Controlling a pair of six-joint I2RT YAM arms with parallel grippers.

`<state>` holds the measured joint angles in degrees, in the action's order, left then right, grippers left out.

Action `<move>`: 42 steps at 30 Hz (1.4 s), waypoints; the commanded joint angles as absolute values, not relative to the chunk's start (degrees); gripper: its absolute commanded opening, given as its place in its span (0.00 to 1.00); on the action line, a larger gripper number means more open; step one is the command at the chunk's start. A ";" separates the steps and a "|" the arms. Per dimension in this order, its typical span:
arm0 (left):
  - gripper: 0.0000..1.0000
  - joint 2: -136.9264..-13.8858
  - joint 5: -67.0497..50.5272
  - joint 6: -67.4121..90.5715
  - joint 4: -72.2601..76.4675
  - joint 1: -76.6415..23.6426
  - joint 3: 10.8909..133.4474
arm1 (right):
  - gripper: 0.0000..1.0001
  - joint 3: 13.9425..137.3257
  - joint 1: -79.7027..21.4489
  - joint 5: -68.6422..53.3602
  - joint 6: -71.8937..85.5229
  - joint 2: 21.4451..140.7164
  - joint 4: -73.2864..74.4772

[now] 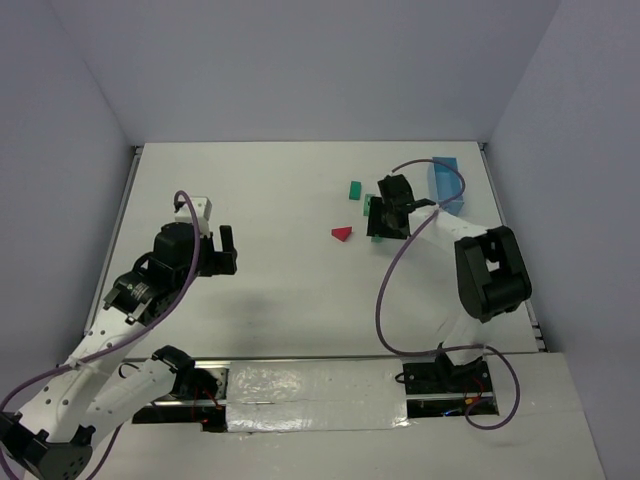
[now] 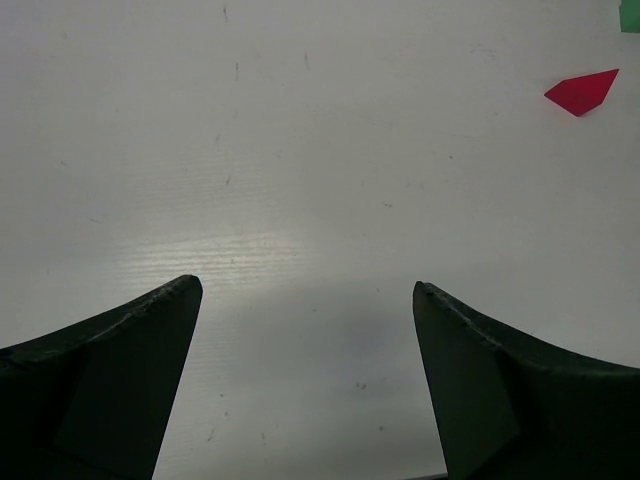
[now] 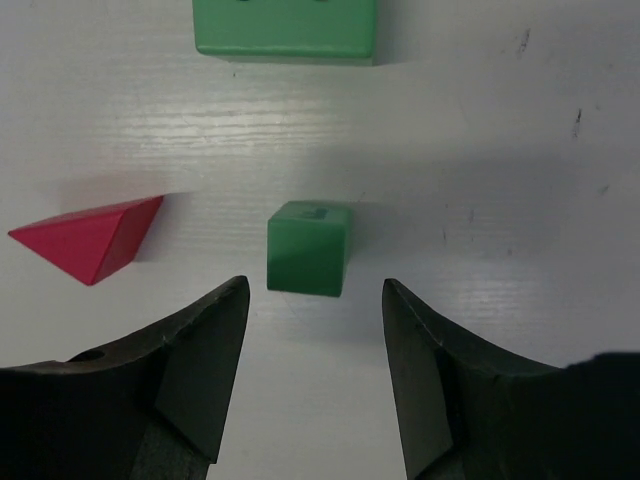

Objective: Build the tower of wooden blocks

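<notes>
Right wrist view: the right gripper is shown with jaws moderately parted, nothing held. A small green block is located just ahead of it, untouched. A red triangular piece is seen ahead-left, and a larger green block farther ahead. The left gripper is spread wide above the table.

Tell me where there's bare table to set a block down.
Free: the wide table stretch between the left gripper and the red triangular block. Crowded: far right, where green blocks, the light blue box and the right gripper cluster.
</notes>
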<state>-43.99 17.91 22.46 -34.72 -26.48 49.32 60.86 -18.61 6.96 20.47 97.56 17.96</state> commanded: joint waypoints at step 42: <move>1.00 -22.69 49.91 35.42 -44.56 -26.10 53.00 | 0.22 99.92 -58.09 -14.76 -25.57 122.60 30.05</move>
